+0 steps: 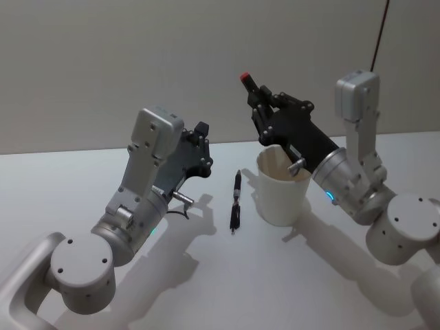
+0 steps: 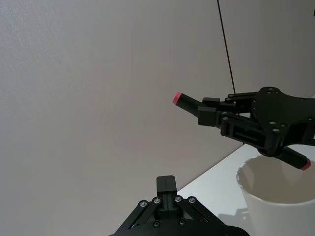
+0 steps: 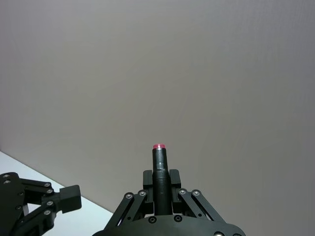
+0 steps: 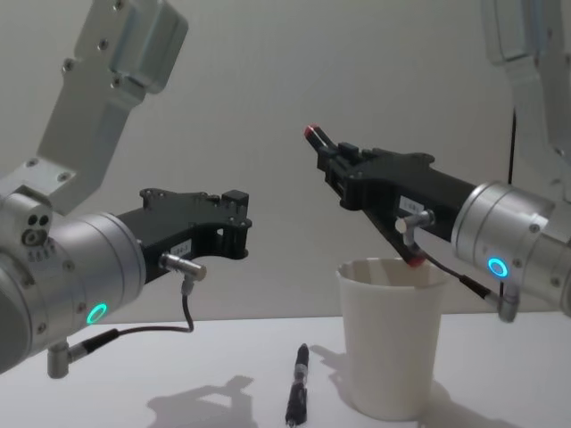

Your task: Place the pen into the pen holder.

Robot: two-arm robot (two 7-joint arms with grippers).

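Note:
A black pen (image 1: 248, 82) with red ends is tilted over the pen holder (image 1: 282, 196), a plain white paper cup. My right gripper (image 1: 260, 96) is shut on it. The pen's lower red end (image 4: 415, 260) hangs at the cup's mouth and its upper end (image 4: 310, 134) points up and to the left. The right wrist view looks along this pen (image 3: 159, 160) between the fingers (image 3: 148, 178). A second dark pen (image 1: 236, 203) lies flat on the table just left of the cup. My left gripper (image 1: 201, 134) hovers above the table left of that pen, shut on nothing.
The white table (image 1: 82, 179) stretches back to a plain grey wall. A thin dark cable (image 2: 226, 49) hangs down the wall behind the right arm. The cup (image 4: 388, 348) stands between the two arms.

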